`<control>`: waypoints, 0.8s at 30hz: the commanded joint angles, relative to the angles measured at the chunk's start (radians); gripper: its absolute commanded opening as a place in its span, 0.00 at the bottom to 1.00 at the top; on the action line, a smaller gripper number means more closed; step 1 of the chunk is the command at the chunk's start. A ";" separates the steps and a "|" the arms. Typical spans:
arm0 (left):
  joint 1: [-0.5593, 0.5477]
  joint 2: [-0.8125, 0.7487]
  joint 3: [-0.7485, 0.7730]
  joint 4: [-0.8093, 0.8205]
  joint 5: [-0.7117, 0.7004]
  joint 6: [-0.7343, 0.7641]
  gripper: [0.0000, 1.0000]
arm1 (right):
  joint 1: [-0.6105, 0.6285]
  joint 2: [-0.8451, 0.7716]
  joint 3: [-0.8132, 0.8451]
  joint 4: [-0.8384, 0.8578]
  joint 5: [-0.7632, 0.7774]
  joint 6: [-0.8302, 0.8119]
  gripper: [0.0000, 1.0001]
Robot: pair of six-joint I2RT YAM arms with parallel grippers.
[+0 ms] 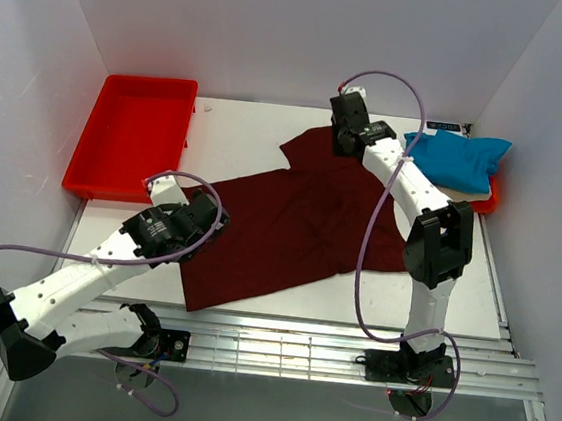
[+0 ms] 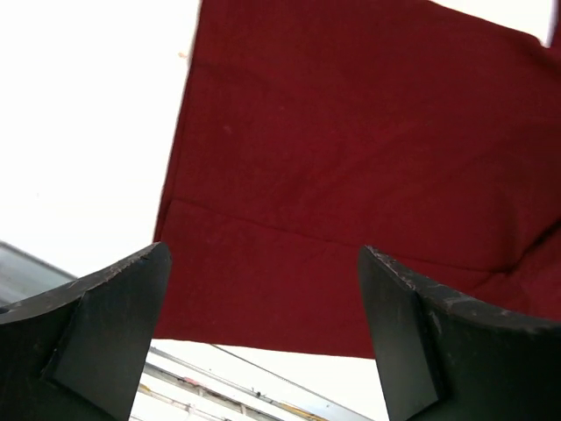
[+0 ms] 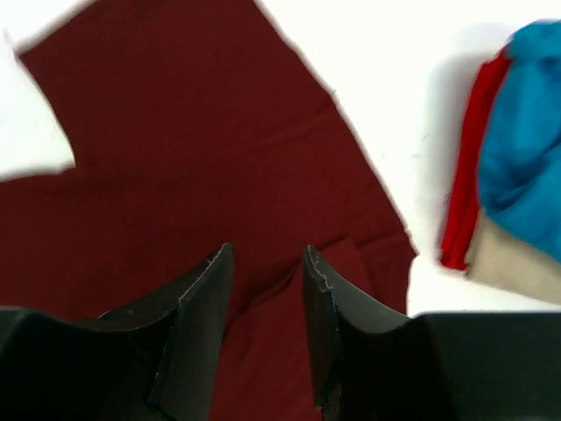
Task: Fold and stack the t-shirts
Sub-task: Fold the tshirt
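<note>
The dark maroon t-shirt [image 1: 299, 228] lies spread flat in the middle of the table. It also fills the left wrist view [image 2: 351, 158] and the right wrist view [image 3: 175, 132]. My left gripper [image 1: 211, 221] hovers over its near left corner, jaws wide open and empty [image 2: 263, 253]. My right gripper [image 1: 347, 137] hangs over the far sleeve, jaws narrowly open with nothing between them [image 3: 266, 250]. The bright blue t-shirt [image 1: 458, 157] lies bunched at the far right on the cream t-shirt [image 1: 469, 195]. Both also show in the right wrist view, blue [image 3: 526, 132] above cream [image 3: 517, 263].
A red plastic tray [image 1: 133, 135] stands at the far left. A red t-shirt lies under the blue and cream shirts. White walls close in the table. A metal rail [image 1: 327, 346] runs along the front edge.
</note>
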 commanded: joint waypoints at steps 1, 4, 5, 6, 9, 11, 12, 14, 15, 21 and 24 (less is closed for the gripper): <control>-0.003 0.023 0.018 0.130 -0.001 0.148 0.97 | 0.020 -0.136 -0.146 0.009 -0.029 -0.021 0.44; -0.003 0.167 0.056 0.199 0.039 0.193 0.93 | 0.014 -0.236 -0.244 -0.020 -0.045 -0.012 0.45; -0.003 0.204 0.063 0.216 0.064 0.200 0.93 | 0.011 -0.259 -0.310 -0.031 -0.052 0.007 0.44; -0.003 0.267 0.067 0.231 0.078 0.213 0.93 | 0.000 -0.311 -0.347 -0.066 -0.067 0.026 0.44; -0.003 0.321 0.052 0.296 0.136 0.254 0.86 | -0.029 -0.393 -0.503 -0.083 -0.102 0.060 0.41; -0.003 0.326 0.017 0.354 0.168 0.276 0.63 | -0.045 -0.471 -0.574 -0.081 -0.095 0.061 0.23; -0.001 0.321 0.005 0.368 0.195 0.286 0.49 | -0.063 -0.494 -0.623 -0.081 -0.087 0.077 0.08; -0.003 0.300 -0.026 0.392 0.208 0.293 0.20 | -0.083 -0.555 -0.657 -0.071 -0.133 0.072 0.08; -0.003 0.290 -0.034 0.395 0.207 0.293 0.00 | -0.097 -0.572 -0.683 -0.064 -0.144 0.075 0.08; 0.000 0.243 -0.129 0.449 0.211 0.322 0.00 | -0.132 -0.562 -0.731 -0.021 -0.217 0.060 0.08; 0.000 0.259 -0.150 0.448 0.272 0.305 0.00 | -0.147 -0.502 -0.717 -0.061 -0.230 0.090 0.08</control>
